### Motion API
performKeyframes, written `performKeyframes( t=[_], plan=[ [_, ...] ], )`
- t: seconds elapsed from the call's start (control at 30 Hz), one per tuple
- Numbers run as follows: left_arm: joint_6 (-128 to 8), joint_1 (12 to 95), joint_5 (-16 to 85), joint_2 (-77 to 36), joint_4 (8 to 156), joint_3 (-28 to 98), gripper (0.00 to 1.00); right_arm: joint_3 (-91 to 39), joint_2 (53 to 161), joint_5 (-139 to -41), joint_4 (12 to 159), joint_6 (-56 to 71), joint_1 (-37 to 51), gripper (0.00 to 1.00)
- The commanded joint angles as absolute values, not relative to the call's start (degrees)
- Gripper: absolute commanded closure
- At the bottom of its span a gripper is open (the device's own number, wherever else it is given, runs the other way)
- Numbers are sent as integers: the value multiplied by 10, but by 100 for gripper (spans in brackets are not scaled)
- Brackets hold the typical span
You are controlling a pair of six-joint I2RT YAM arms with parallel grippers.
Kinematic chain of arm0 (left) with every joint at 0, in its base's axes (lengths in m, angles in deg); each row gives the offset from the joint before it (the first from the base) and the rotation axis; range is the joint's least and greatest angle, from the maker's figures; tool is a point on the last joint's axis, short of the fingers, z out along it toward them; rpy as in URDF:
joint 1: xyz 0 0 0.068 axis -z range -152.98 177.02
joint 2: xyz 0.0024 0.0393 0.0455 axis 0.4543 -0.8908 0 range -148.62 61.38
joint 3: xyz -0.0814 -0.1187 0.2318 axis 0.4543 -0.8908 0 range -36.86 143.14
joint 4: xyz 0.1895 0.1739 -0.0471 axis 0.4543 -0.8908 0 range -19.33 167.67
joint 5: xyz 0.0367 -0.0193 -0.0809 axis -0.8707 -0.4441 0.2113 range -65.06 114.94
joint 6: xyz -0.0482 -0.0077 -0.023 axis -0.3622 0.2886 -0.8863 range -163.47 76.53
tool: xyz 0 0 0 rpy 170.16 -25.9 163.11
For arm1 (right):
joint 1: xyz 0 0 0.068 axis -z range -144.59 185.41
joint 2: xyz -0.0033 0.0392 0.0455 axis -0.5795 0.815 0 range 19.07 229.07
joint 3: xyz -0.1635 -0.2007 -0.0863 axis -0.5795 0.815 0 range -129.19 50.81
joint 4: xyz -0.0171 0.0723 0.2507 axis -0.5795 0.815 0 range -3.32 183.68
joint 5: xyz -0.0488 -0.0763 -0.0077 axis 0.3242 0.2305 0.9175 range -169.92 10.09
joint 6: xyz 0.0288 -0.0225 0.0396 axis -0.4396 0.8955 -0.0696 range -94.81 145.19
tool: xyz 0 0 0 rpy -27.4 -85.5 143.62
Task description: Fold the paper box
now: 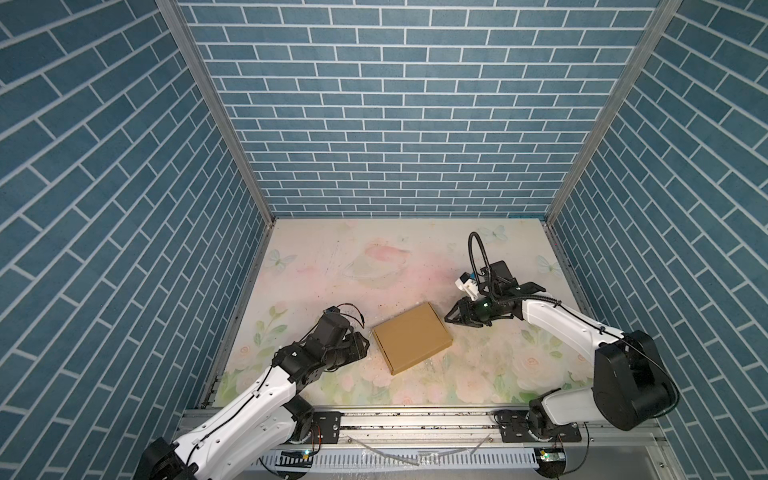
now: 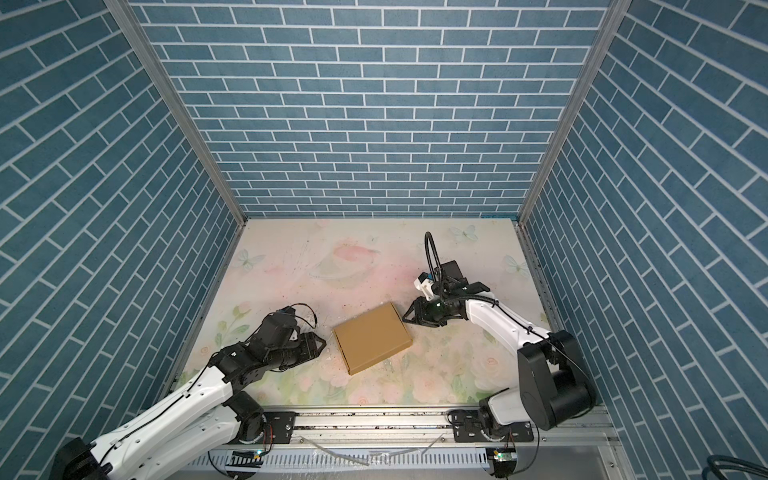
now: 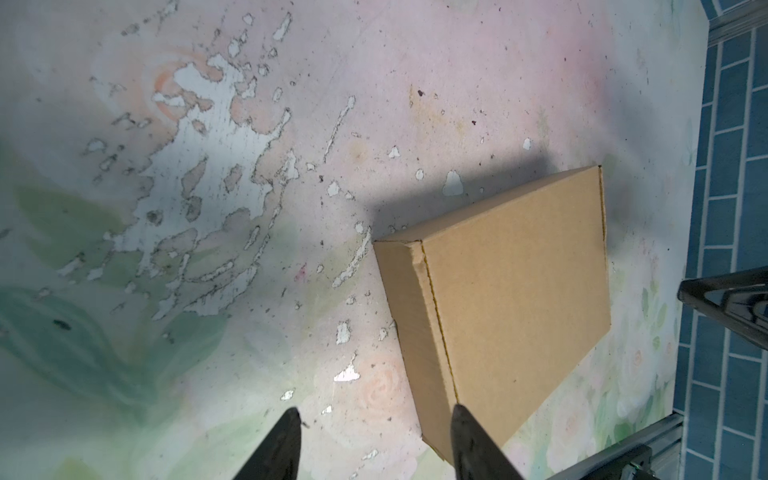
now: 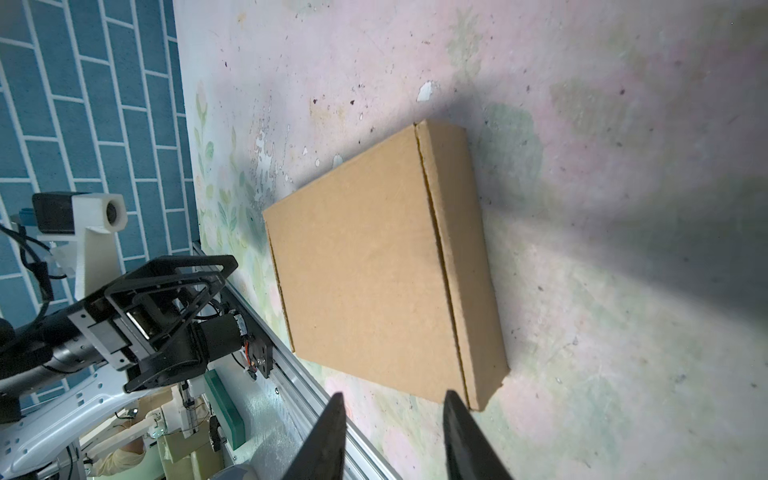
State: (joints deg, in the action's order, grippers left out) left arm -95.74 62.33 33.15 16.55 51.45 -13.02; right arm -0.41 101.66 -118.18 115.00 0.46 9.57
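Left gripper (image 1: 365, 344), lower left of centre in both top views, has jaws parted and empty, just beside the paper box (image 1: 411, 337), which lies flat and closed below centre. Right gripper (image 1: 449, 316), beyond it, is likewise parted and empty. Probably light, stiff, dentable cardboard: pinch 1 side wall's edge.

On table (image 1: 353, 266), the paper box (image 1: 411, 337) — between left claw (image 1: 366, 345) and right claw (image 1: 447, 318).

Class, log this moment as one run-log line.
paper box: folded shut, unheld | left gripper: jaws open, empty | right gripper: jaws open, empty
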Motion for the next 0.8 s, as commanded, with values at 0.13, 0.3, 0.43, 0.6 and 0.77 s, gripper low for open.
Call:
performKeyframes(
  t=[0.13, 0.3, 0.43, 0.6, 0.77],
  plan=[
    [-1004, 662, 334, 133, 577, -155, 41, -65, 1072, -1153, 1161, 50, 93, 59],
    [-1019, 696, 326, 82, 613, -152, 41, -73, 1099, -1161, 1146, 54, 87, 55],
    [-1021, 708, 318, 46, 643, -150, 40, -72, 1110, -1147, 1141, 60, 78, 52],
    [-1019, 711, 324, -3, 690, -146, 40, -71, 1126, -1143, 1135, 58, 73, 52],
    [-1019, 711, 336, -47, 730, -143, 39, -70, 1131, -1141, 1130, 55, 70, 52]
  ],
)
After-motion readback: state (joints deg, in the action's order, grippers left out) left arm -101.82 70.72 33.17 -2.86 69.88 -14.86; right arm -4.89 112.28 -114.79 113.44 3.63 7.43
